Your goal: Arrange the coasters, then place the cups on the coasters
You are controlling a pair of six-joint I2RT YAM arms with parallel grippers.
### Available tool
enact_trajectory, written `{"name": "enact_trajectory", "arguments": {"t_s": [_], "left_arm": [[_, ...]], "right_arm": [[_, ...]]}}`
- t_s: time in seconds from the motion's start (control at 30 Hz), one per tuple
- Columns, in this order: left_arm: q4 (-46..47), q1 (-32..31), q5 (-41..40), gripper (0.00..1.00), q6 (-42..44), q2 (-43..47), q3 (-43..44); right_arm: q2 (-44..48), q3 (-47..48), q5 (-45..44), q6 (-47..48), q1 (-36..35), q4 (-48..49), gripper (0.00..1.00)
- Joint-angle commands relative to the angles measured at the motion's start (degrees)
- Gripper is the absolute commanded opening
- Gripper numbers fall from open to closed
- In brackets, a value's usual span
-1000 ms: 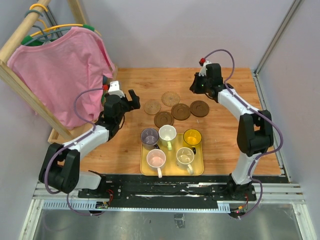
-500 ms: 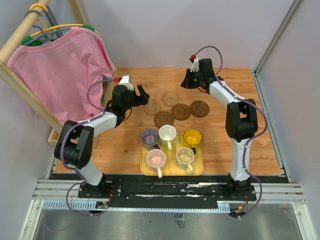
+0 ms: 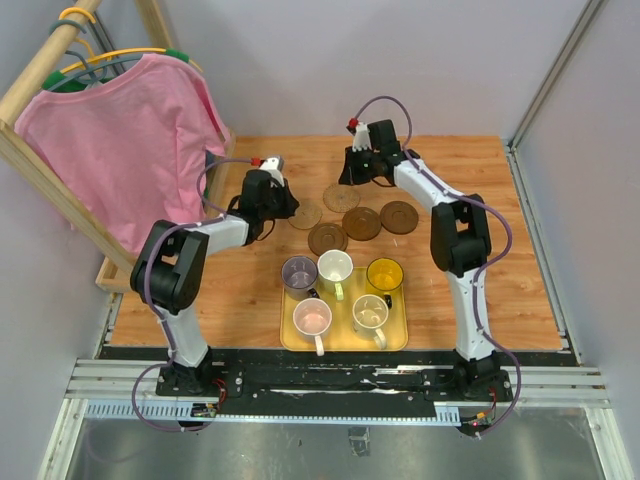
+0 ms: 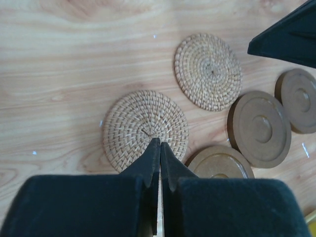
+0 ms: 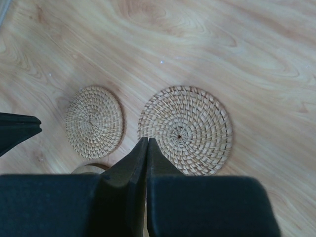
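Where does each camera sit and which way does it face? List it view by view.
Top external: above and behind the bases, looking down on the table; the left arm, right arm, cups and coasters show.
Left wrist: on the left arm, looking down past its shut jaws at a woven coaster.
Right wrist: on the right arm, looking down past its shut jaws at the other woven coaster.
Shared: both wrist views show both woven coasters.

Pale grey walls (image 3: 300, 60), wooden tabletop (image 3: 240, 290), wooden rack (image 3: 35, 72) with pink shirt (image 3: 120, 140) at the left
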State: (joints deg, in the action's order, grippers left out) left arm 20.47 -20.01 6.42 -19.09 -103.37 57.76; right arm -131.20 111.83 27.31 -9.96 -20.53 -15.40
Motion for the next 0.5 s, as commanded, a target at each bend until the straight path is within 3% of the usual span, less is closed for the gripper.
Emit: {"name": "enact_trajectory", "arguments": {"t_s": [0.0, 0.47], "left_arm": [[-1.07, -0.15, 3.98, 0.0, 0.34, -2.78, 2.6], [-3.61, -0.88, 5.17, 0.0, 0.05, -9.18, 6.63]], "right_arm": [[-1.86, 0.9, 1.29, 1.93, -0.55, -3.25, 0.01], [-8.26, 6.86, 3.79, 1.91, -0.84, -6.96, 0.01]]}}
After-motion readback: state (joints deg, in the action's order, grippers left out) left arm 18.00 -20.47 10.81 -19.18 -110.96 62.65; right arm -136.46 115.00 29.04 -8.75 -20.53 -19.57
